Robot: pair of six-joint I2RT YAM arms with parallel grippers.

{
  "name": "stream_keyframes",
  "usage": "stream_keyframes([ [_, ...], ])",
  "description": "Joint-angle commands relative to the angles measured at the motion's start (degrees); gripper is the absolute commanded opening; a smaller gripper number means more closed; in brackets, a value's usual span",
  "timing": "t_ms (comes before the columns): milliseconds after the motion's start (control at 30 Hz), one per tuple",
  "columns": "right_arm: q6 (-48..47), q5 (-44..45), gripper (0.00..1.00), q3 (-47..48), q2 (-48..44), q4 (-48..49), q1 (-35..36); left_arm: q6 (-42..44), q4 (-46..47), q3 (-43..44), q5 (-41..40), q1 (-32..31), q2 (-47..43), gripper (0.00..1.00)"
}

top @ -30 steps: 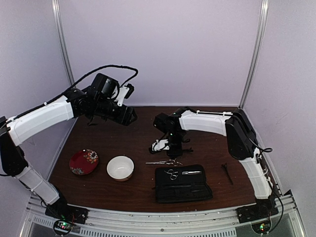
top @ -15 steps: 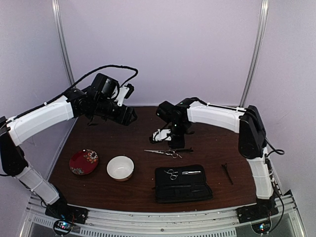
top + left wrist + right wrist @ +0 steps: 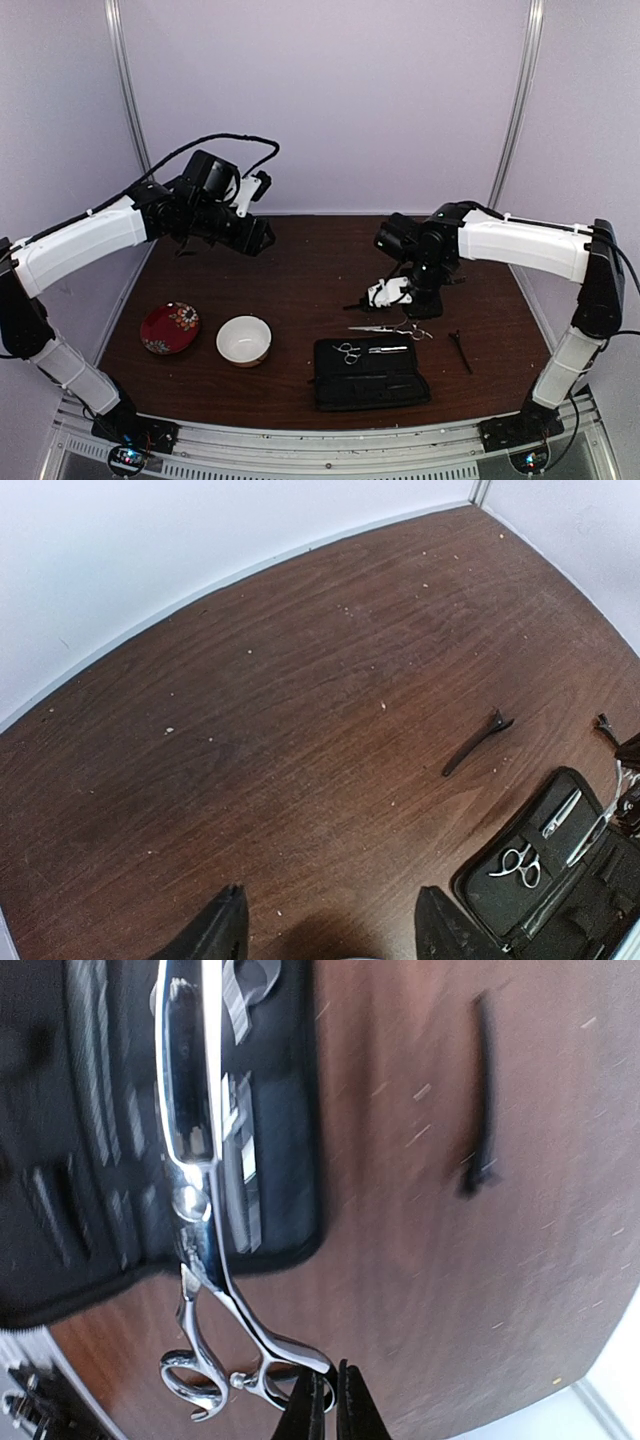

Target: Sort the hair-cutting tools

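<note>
1. The silver metal scissors with ring handles (image 3: 195, 1200) run lengthwise straight away from the right fingers (image 3: 322, 1412). The rings sit nearest the fingertips and the blade tips farthest from them. Seen from overhead, that axis lies across the worktop with the tips towards the left arm's side.
2. The right fingers are pressed together, pinching the edge of one finger ring of these scissors. Whether the blades touch the worktop cannot be told.
3. The scissors are mirror-polished, with narrow straight blades, a round pivot screw and two oval rings.
4. To one side of the blades, beyond the fingertips, a black rectangular fabric pouch (image 3: 100, 1160) lies open with stitched slots. A second, smaller pair of silver scissors (image 3: 515, 860) lies in it.
5. On the blades' other side, a thin black stick-like clip (image 3: 483, 1090) lies on the dark brown wood-grain worktop (image 3: 300, 700), apart from the fingers.
6. The left fingers (image 3: 265, 238) stand wide apart with nothing between them, raised well away from the tools.
</note>
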Motion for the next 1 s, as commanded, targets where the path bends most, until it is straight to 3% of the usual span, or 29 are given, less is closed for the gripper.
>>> stream_keyframes([
  [0, -2.28, 1.10, 0.00, -7.01, -5.86, -3.86, -1.45, 6.64, -1.18, -2.63, 7.96, -0.89, -1.56, 0.58],
  [67, -3.81, 0.65, 0.00, -9.78, -6.88, -4.72, -1.65, 9.64, -3.11, -3.84, 16.17, -2.47, -1.10, 0.57],
  [267, -5.57, 3.61, 0.00, -10.70, -4.46, -9.38, -1.64, 4.94, -4.40, -5.58, 17.80, -7.71, 3.15, 0.43],
  [367, -5.60, 6.12, 0.00, -9.53, -2.64, -11.97, -1.65, 3.17, -4.36, -6.40, 16.53, -8.88, 5.92, 0.32],
  [533, -4.62, 6.67, 0.00, -6.55, -0.89, -14.29, -1.64, 0.52, -4.03, -6.88, 17.16, -10.14, 10.29, 0.01],
  [733, -3.23, 6.41, 0.00, -2.48, 2.65, -14.43, -1.49, -0.42, -7.32, -4.87, 14.41, -12.80, 15.53, 0.00],
  [967, -0.31, 7.58, 0.00, -4.39, 6.01, -12.67, -1.01, -2.76, -7.71, -4.80, 15.72, -13.67, 17.49, 0.00],
])
